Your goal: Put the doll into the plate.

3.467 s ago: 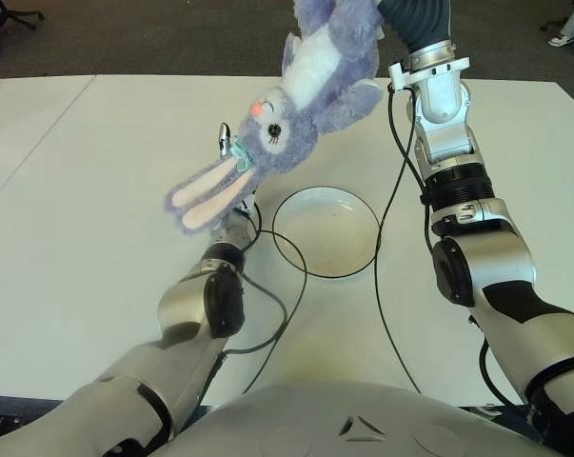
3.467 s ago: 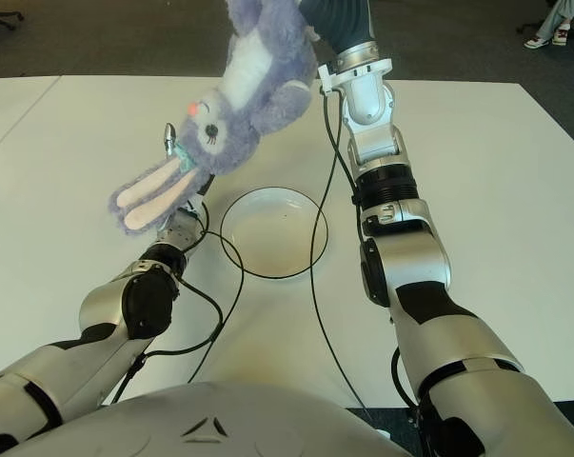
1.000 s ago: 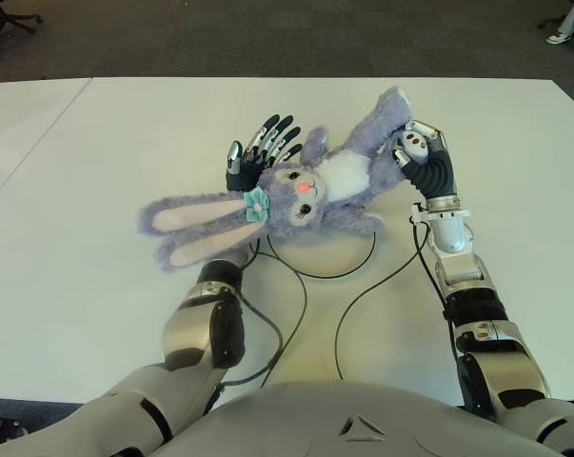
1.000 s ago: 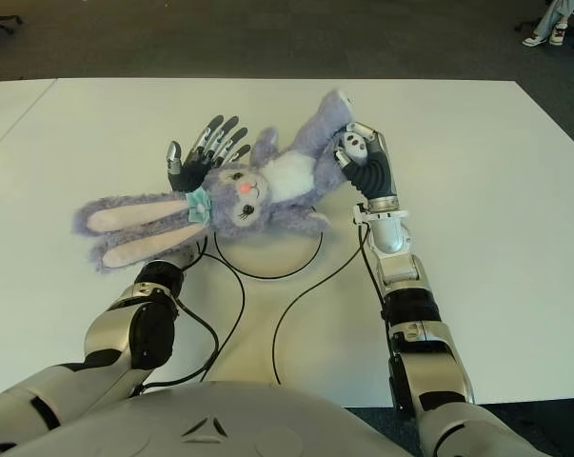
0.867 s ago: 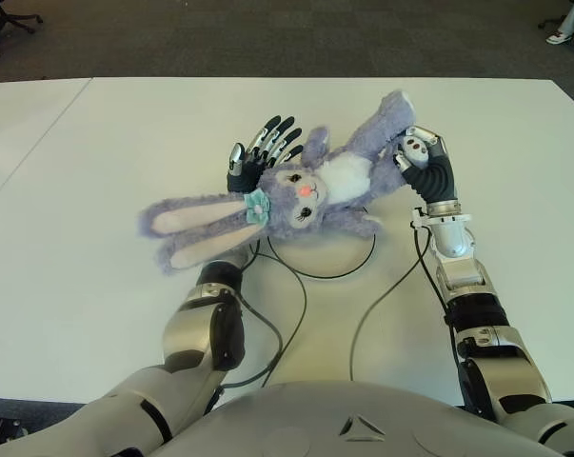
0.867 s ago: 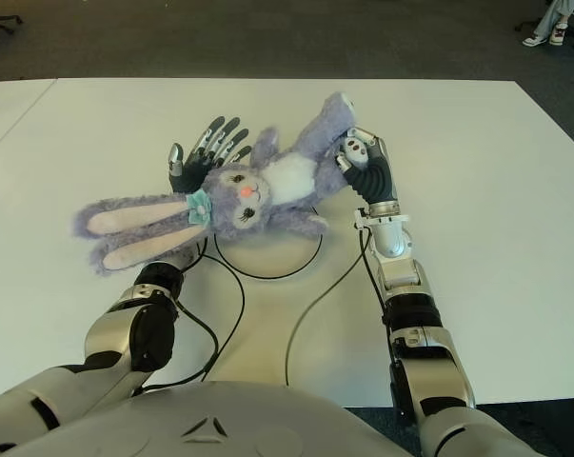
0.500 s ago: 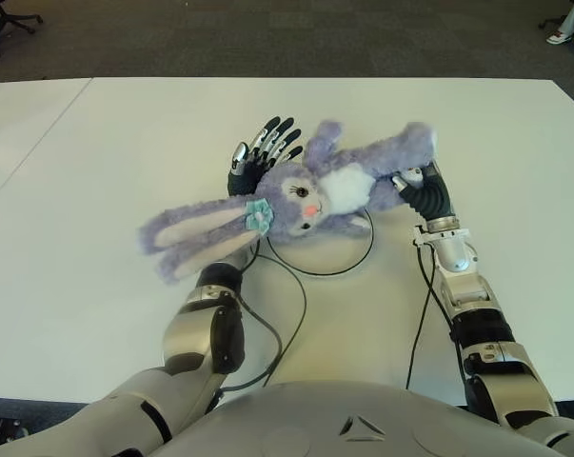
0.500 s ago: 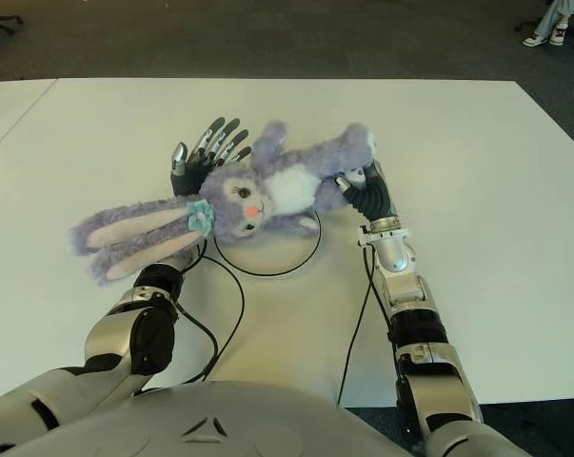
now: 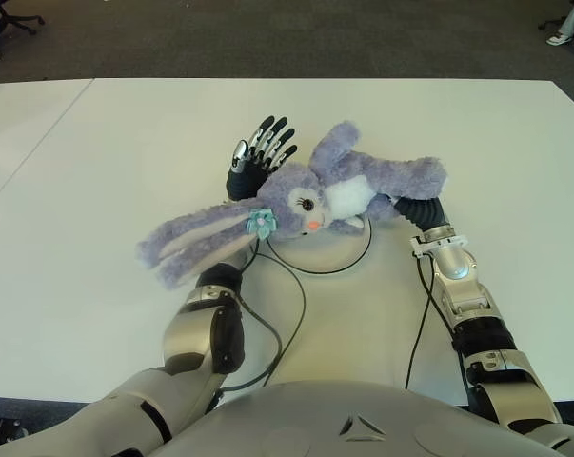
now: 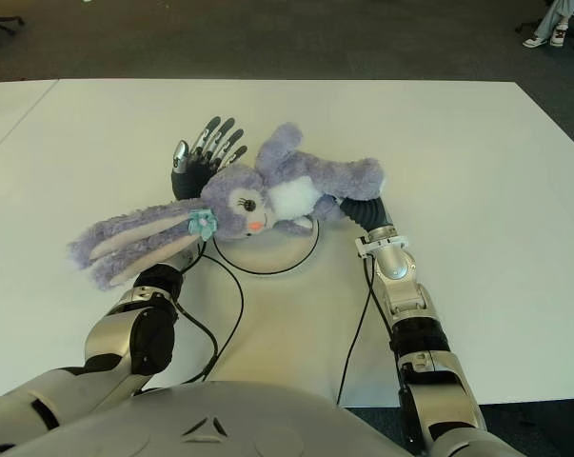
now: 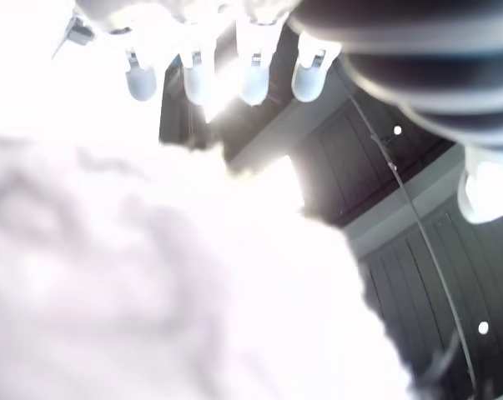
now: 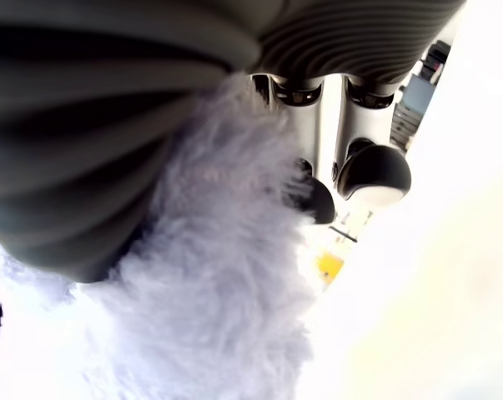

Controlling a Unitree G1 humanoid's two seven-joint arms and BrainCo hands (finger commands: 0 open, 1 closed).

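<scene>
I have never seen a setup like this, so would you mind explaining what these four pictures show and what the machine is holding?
It is a humanoid robot with two arms and fingered hands. Two pictures come from cameras in its head, looking down at a white table; the other two come from cameras on its wrists, very close up. A purple plush rabbit doll lies across a white plate. The right hand is under the doll's lower body, and its wrist view shows fingers curled against the fur. The left hand, fingers spread, shows behind the doll's head.
</scene>
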